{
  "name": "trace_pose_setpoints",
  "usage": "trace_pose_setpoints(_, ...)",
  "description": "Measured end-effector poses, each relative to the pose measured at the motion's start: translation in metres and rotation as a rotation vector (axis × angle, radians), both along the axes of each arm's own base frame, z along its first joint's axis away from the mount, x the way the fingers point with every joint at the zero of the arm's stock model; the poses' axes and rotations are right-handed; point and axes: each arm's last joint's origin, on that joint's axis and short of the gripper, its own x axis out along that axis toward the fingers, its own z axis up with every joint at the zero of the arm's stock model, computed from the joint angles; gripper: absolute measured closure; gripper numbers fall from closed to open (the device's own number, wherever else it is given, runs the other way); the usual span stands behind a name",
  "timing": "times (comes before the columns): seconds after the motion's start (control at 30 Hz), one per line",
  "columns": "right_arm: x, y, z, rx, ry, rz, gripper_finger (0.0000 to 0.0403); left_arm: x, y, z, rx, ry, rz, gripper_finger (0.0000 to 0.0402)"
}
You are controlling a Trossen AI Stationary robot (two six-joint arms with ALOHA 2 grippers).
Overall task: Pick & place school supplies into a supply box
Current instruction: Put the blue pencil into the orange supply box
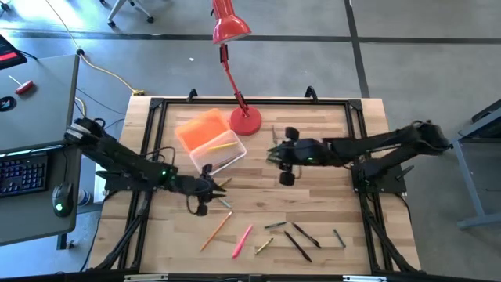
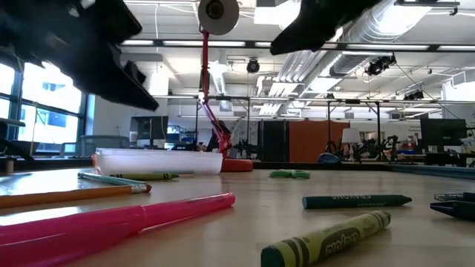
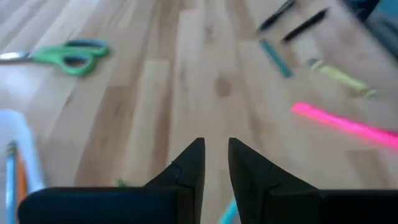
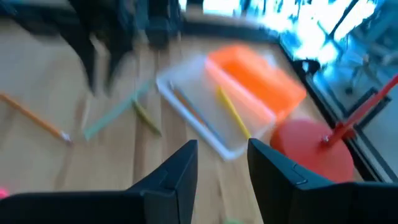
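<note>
- Supply box (image 1: 218,151): clear, open, lying on the wooden counter (image 1: 329,211) just beside the round base of the red desk lamp (image 1: 245,120); its orange lid (image 1: 202,129) lies tilted back against the box's far side. A yellow pencil (image 4: 232,112) lies inside.
- Left hand (image 1: 214,186): at the box's near corner, over the counter; fingers (image 3: 189,167) a narrow gap apart, nothing between them.
- Right hand (image 1: 274,154): on the lamp-base side of the box, apart from it; fingers (image 4: 179,167) spread, empty.
- Green-handled scissors (image 3: 68,55): on the counter just by the right hand, a little away from the box.
- Loose supplies: an orange pencil (image 1: 216,229), a pink marker (image 1: 241,241) and several dark pens (image 1: 298,239) lie scattered nearer the front edge, well apart from the box.
</note>
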Motion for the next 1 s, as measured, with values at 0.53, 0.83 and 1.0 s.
trace_pose_setpoints(0.53, -0.034, -0.006, -0.047, 0.007, -0.218, -0.014, 0.0284, 0.005, 0.009, -0.002, -0.027, -0.007, 0.101, 0.03)
trace_pose_setpoints(0.83, -0.034, -0.006, -0.046, -0.009, -0.221, -0.005, 0.0284, 0.004, 0.002, -0.008, 0.16, 0.042, -0.303, 0.03)
trace_pose_setpoints(1.0, -0.033, -0.006, -0.046, -0.001, -0.227, -0.008, 0.0284, 0.005, 0.0, -0.008, 0.208, 0.024, -0.408, 0.03)
